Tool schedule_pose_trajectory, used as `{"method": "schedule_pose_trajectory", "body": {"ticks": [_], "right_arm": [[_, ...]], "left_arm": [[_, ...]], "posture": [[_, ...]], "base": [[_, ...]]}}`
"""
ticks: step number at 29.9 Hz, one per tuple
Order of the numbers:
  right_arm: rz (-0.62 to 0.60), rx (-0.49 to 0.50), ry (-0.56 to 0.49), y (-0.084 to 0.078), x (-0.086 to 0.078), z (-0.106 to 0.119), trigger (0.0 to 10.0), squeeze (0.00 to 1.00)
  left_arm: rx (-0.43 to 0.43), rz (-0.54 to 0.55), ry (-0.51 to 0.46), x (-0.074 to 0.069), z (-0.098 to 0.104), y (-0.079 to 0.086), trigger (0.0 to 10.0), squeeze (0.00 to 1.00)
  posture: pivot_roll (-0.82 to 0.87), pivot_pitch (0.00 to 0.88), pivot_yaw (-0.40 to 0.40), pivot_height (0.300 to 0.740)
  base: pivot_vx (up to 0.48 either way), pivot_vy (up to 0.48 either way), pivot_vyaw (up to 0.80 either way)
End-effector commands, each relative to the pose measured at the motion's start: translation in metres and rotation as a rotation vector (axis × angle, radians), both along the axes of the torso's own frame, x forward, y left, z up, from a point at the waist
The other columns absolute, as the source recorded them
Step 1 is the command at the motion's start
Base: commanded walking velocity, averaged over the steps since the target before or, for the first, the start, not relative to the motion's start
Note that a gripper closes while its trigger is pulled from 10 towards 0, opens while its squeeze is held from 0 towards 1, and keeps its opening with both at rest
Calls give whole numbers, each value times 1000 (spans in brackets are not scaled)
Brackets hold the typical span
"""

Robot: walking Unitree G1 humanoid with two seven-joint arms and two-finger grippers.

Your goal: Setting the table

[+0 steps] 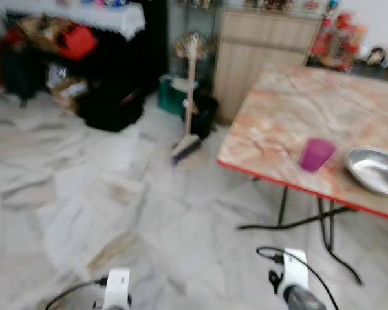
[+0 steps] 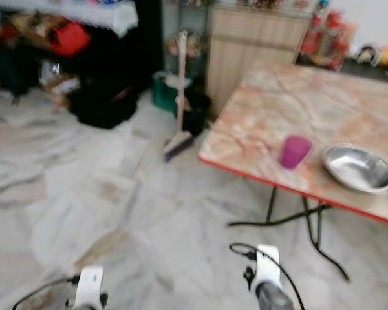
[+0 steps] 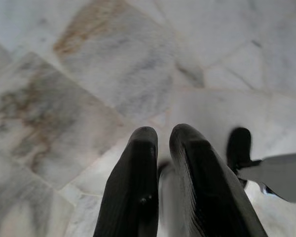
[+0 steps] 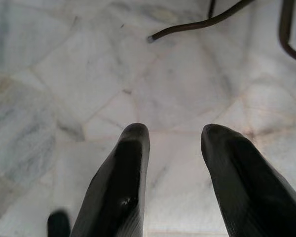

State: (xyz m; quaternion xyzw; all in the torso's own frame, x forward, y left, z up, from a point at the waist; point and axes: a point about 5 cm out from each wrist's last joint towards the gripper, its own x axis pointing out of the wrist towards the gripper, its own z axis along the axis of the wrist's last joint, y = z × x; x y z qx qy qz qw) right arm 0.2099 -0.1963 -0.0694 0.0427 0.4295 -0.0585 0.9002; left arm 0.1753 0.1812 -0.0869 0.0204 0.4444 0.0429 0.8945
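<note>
I see the purple cup (image 1: 317,155) on the table (image 1: 291,110) near its red edge, beside the metal bowl (image 1: 375,170). My left gripper (image 3: 160,148) hangs clenched, right gripper (image 4: 172,143) released, both well below it.

Lots of open marble floor (image 1: 116,213) in front. The desk (image 1: 297,110) sits off right, with a purple cup (image 1: 317,155) and metal bowl (image 1: 375,169) crowding its near edge; a broom (image 1: 189,97) leans by the cabinet (image 1: 258,51).
</note>
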Motion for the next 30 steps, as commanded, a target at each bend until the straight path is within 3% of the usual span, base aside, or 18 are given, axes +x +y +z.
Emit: {"method": "schedule_pose_trajectory", "body": {"ticks": [1, 13, 26, 30], "right_arm": [[-4, 12, 12, 3, -3, -2, 10000, 0], [-5, 28, 4, 7, -2, -2, 10000, 0], [-1, 40, -6, 9, 1, -1, 10000, 0], [-11, 52, -3, 10, 0, -1, 10000, 0]], "left_arm": [[15, 2, 24, -5, -2, 6, 10000, 0], [16, 0, 20, -4, -1, 7, 10000, 0], [16, -24, -1, 4, 2, 2, 10000, 0], [28, -39, 1, 5, 2, 2, 10000, 0]], "posture": [[21, 0, -36, 740], [32, 0, -36, 740], [27, 0, -36, 740], [25, 0, -34, 740]], "base": [[0, 0, -763], [0, 0, -761], [0, 0, 0], [0, 0, -733]]}}
